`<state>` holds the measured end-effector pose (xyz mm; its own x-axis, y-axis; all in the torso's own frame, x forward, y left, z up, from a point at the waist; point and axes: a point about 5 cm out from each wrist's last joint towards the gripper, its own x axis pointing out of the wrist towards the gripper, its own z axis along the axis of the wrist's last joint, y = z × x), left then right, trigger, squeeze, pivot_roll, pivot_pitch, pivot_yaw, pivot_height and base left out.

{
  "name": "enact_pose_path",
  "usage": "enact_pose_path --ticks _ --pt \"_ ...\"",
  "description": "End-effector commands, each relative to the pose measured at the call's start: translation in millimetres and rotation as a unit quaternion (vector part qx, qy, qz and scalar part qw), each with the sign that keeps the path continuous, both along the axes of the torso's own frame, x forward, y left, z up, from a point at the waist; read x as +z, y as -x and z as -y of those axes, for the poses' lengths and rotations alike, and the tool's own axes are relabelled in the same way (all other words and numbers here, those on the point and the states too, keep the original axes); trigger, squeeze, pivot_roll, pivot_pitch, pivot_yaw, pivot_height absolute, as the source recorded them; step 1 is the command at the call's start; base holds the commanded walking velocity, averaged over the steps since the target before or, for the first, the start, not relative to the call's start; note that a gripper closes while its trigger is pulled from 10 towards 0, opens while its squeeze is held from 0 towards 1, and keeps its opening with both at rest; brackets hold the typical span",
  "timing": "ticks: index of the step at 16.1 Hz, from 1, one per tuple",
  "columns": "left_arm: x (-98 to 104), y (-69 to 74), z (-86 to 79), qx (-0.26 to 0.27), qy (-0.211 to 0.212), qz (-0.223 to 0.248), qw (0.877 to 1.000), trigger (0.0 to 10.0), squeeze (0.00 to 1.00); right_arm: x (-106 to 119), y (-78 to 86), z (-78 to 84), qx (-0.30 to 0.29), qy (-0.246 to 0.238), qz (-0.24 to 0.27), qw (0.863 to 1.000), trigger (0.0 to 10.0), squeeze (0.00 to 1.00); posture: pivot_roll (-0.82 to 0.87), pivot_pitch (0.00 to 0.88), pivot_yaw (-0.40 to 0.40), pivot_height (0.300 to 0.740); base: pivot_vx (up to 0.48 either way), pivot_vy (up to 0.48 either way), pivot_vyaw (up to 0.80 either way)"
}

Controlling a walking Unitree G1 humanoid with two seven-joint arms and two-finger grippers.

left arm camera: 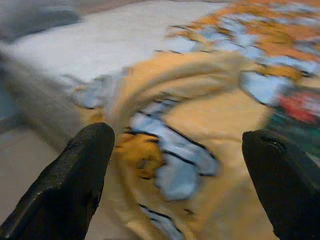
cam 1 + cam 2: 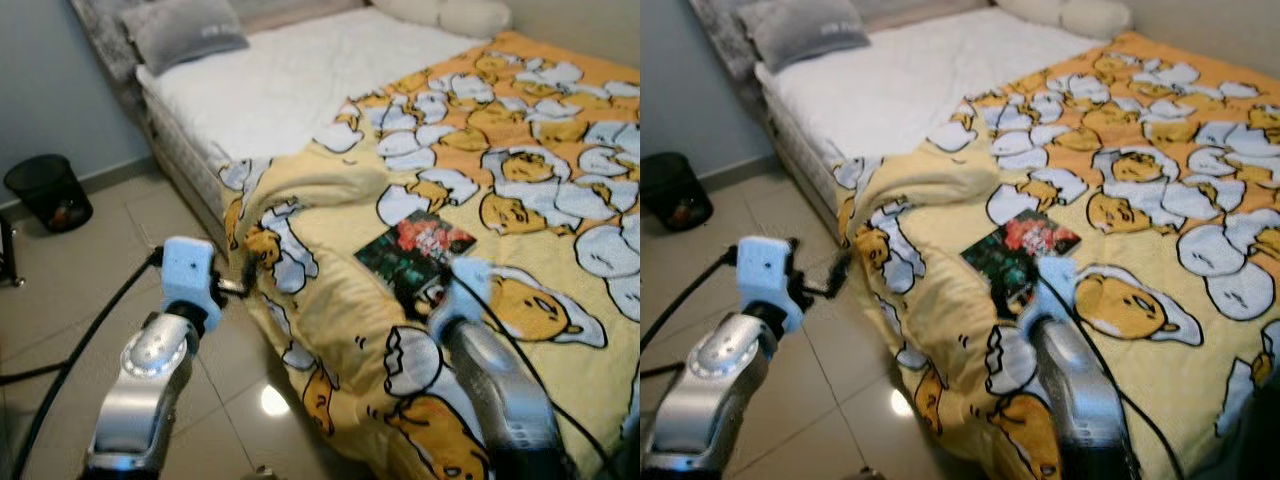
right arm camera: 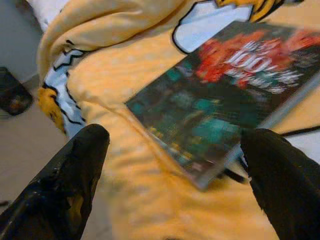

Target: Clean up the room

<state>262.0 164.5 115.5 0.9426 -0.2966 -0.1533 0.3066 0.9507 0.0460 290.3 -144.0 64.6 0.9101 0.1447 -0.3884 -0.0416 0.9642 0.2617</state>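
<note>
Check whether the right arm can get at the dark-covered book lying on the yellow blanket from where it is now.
Probably yes. The right gripper sits just short of the dark book with red cover art, jaws spread wide on either side of its near corner. Nothing lies between them, only the yellow cartoon-print blanket under the book.

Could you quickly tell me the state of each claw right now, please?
Left claw: open, holding nothing, near the blanket's edge.
Right claw: open, holding nothing, by the book.

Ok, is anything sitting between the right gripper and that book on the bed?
Nothing visible. The right gripper is open, its fingers spread either side of the near corner of the book, with only the yellow blanket underneath. The book lies flat on top, uncovered.
</note>
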Motion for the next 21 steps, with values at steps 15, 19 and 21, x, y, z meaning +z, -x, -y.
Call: enact_pose_path --ticks 15,19,21 --pt "-20.5 31.6 0.3 -0.253 -0.069 -0.099 0.960 10.0 1.00 -5.1 -59.3 31.4 -0.141 -0.202 -0.042 0.968 10.0 0.00 0.05 0.000 0.089 0.740 0.000 0.000 0.00" --pt "-16.5 32.8 1.4 -0.236 -0.066 -0.074 0.967 10.0 1.00 -8.7 -59.2 36.9 -0.146 -0.186 -0.059 0.970 10.0 0.00 0.08 0.000 0.074 0.740 0.000 0.000 0.00" --pt "-16.4 37.0 3.4 -0.241 -0.065 -0.074 0.966 10.0 1.00 -11.7 -57.6 38.3 -0.144 -0.168 -0.069 0.973 10.0 0.00 0.09 0.019 0.068 0.740 0.000 0.000 0.00"
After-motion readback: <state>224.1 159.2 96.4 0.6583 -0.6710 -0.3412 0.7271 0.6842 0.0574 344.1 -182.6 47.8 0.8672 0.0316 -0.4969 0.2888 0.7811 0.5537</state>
